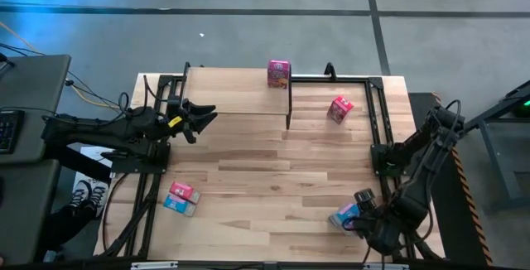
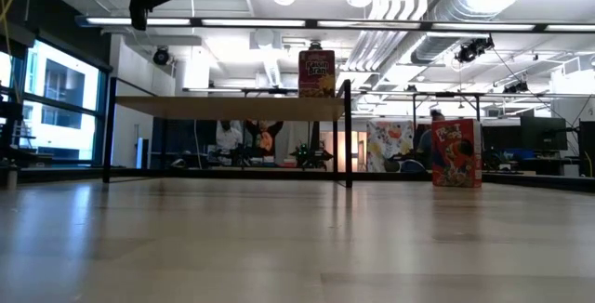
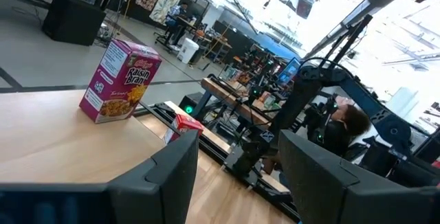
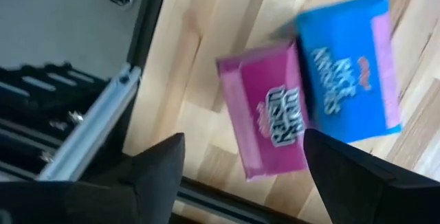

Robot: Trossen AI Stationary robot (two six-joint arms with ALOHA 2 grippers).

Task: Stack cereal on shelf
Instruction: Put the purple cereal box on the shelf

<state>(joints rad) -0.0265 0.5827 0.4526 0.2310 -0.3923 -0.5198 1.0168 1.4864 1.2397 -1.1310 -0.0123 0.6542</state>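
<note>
Dark fingers [image 4: 158,165] of the right gripper [image 1: 362,206] are spread wide above a magenta box [image 4: 265,107] and a blue box [image 4: 350,66] lying flat, touching, at the table's five o'clock. At nine o'clock the left gripper [image 1: 201,118] is held open beside the shelf [image 1: 236,92]. A Raisin Bran box [image 1: 278,74] is seen upright on the shelf's two o'clock corner.

Floor [image 1: 248,21]: grey concrete with dark seams
Windows [image 2: 56,98]: tall, at one side
Ceiling [image 2: 409,6]: white ducts, strip lights
</note>
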